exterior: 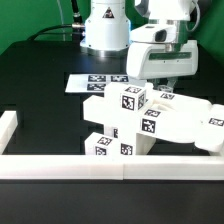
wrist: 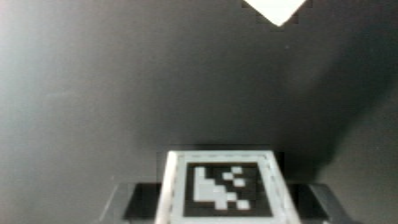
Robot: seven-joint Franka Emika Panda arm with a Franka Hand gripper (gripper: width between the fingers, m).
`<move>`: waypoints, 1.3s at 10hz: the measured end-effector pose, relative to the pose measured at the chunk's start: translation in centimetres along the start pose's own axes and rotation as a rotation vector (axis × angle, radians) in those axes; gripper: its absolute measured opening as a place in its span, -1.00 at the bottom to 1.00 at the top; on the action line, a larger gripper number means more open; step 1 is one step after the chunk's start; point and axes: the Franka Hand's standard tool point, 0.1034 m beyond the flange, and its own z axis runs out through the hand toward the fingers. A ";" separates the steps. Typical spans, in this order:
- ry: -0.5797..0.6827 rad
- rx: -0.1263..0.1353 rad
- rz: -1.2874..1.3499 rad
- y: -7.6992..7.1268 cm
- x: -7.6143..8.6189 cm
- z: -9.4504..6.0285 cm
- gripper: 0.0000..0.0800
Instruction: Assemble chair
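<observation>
In the exterior view, the chair [exterior: 135, 125] sits as a cluster of white blocky pieces with black-and-white tags on the dark table [exterior: 40, 85], just behind the long white border rail [exterior: 110, 166] at the front edge. The arm's gripper [exterior: 163, 88] is down behind the cluster toward the exterior view's right, its white body beyond the top pieces; the fingers show in part, only their tips hidden behind them. Behind the chair pieces lies the marker board [exterior: 100, 81], flat on the table near the robot's base [exterior: 105, 30].

In the wrist view, a white chair piece [wrist: 222, 186] with a square tag sits between the two dark fingers [wrist: 146, 198], which are drawn in and pinching it from both sides. Dark table fills the rest.
</observation>
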 end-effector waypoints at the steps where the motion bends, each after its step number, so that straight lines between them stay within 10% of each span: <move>1: 0.001 -0.002 -0.006 0.5 0.0 -0.2 -0.32; 8: -0.034 0.113 0.111 6.2 5.4 -8.0 -0.32; 13: -0.038 0.112 0.111 7.3 5.7 -8.0 -0.32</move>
